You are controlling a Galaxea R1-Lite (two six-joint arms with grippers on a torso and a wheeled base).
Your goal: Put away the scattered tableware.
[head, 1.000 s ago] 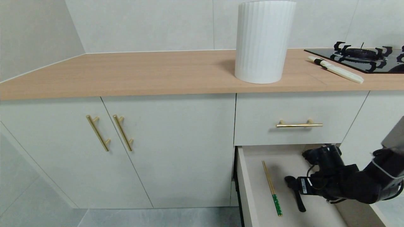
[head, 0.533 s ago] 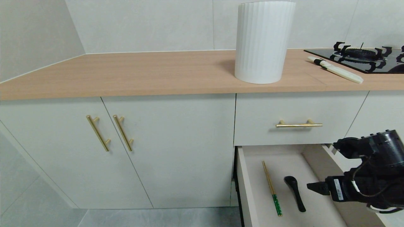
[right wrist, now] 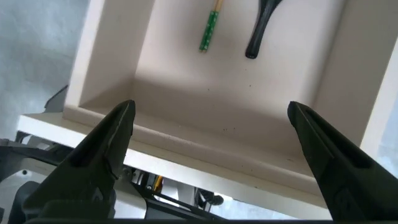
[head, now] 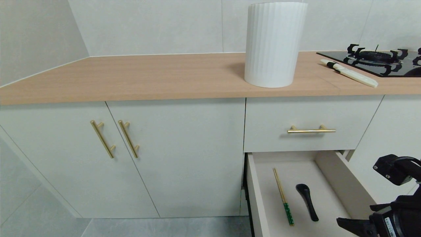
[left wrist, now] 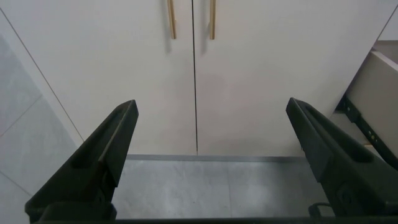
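In the lower drawer (head: 342,184), which stands pulled open at 5 o'clock in my head view, two pieces of tableware lie on its floor. One is a pair of wooden chopsticks (head: 282,197) with green ends. The other is a black spoon (head: 307,201), just beside them at their 3 o'clock and not touching them. Both run front to back. I judge these two items as put away.

On the table (head: 148,75), at 2 o'clock, a pale knife (head: 350,73) with a dark band lies flat, just beside the near edge of the gas hob (head: 375,59). It sits at 3 o'clock of the tall white ribbed container (head: 274,44) and apart from it. I take this knife to be the one piece not yet stored.

My right end effector (right wrist: 211,107) hangs over the front lip of the lower drawer, at 4 o'clock of the spoon. Its fingers are spread wide and nothing is between them. My left end effector (left wrist: 211,107) sits low in front of the double cabinet doors (head: 125,158). It is likewise spread and empty.

Above the lower drawer, the upper drawer (head: 309,123) is closed.

By my estimate the task is well past its midpoint. What is left is to fetch the knife from the table, lay it in the lower drawer beside the spoon, and, I would expect, push that drawer closed. The knife lies well above and behind the right end effector, so the next reach looks like a long one.
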